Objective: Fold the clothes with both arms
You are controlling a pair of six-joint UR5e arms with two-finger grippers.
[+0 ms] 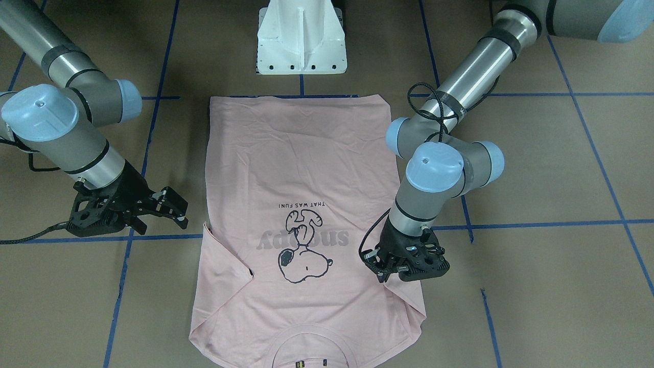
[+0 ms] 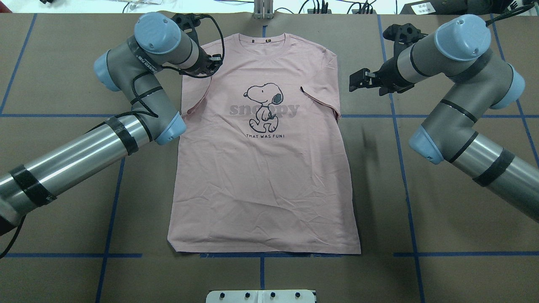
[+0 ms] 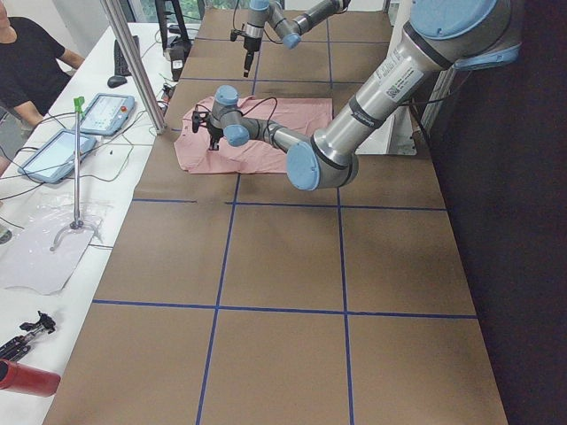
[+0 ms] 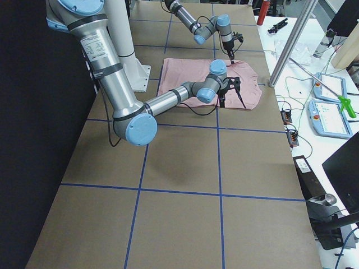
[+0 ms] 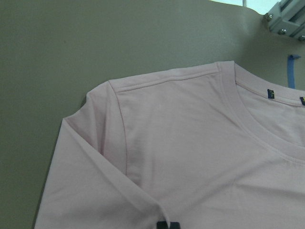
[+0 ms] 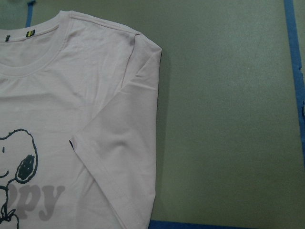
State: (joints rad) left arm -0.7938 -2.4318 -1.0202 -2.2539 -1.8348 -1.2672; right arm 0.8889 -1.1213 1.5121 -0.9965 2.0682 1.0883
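You have the pale pink short-sleeved T-shirt (image 2: 261, 176) lying print-up in the middle of the tabletop (image 2: 442, 235), which is covered in matte brown paper. Thin blue tape lines (image 2: 404, 168) divide the paper into squares. The shirt's ribbed round collar (image 2: 263, 40) points at the tabletop's far edge, the one opposite the robot. Its straight hem runs along a tape line close to the white metal pedestal base (image 1: 301, 46). The cloth is a soft, thin knit, mostly smooth, with faint creases across the lower body. On the chest you can read a dark outlined cartoon dog (image 2: 263, 105) over rounded grey "snoopy" lettering (image 2: 236, 110), with a small line of dark capitals below.

Both short sleeves are turned inward over the chest, so their stitched hems run as slanted edges and the body is nearly rectangular.

The silver-grey tubular left arm (image 2: 84, 151), with light blue caps and black cable loops, reaches to the shirt's left shoulder. Its black open-framed left gripper (image 1: 384, 276) points down at the folded left sleeve (image 2: 198, 97). Its jaws are drawn together with the tips right at the sleeve's fold, and you cannot tell whether cloth is pinched between them.

The matching right arm (image 2: 463, 113) holds the right gripper (image 1: 176, 208) over bare paper just beside the shirt's right shoulder. That gripper is clear of the cloth, with its jaws spread apart and nothing between them.
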